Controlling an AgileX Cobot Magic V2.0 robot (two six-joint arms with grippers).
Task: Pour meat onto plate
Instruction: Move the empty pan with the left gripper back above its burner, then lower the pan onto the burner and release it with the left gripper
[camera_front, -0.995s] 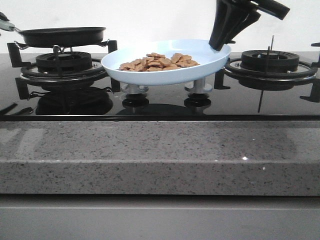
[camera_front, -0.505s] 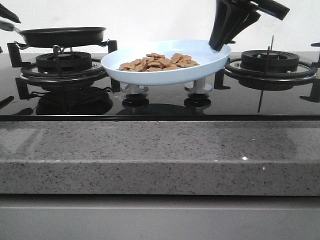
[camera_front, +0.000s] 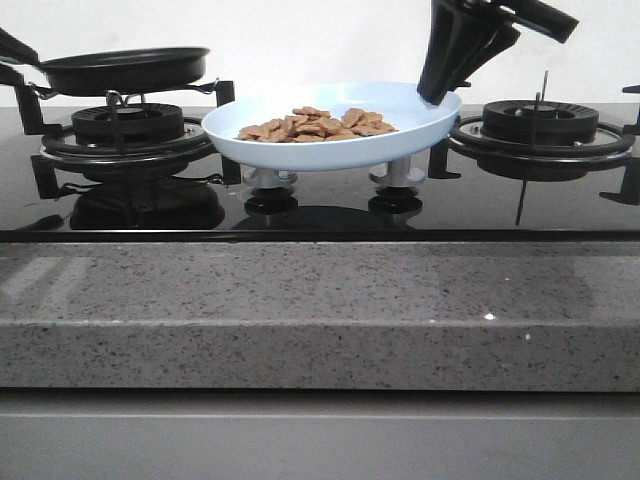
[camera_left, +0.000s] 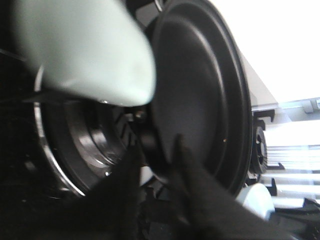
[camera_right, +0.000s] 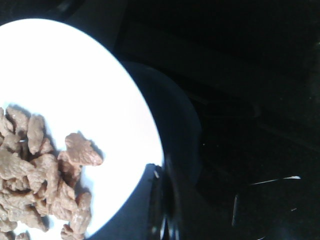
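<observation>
The right end effector (camera_front: 432, 95) is clamped on the rim of the stiff, likely slippery plate (camera_front: 330, 150) of loose, light meat (camera_front: 318, 124), while the left end effector's (camera_front: 12, 62) grip on the pan (camera_front: 125, 68) handle cannot be made out.

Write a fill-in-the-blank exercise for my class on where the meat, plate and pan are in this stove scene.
1. The meat lies heaped on the pale blue ____.
2. The black pan looks ____ of meat.
3. The right gripper grips the plate at its ____.
4. In the front view, the pan hangs over the ____ burner.

Missing words: plate; empty; rim; left
</observation>
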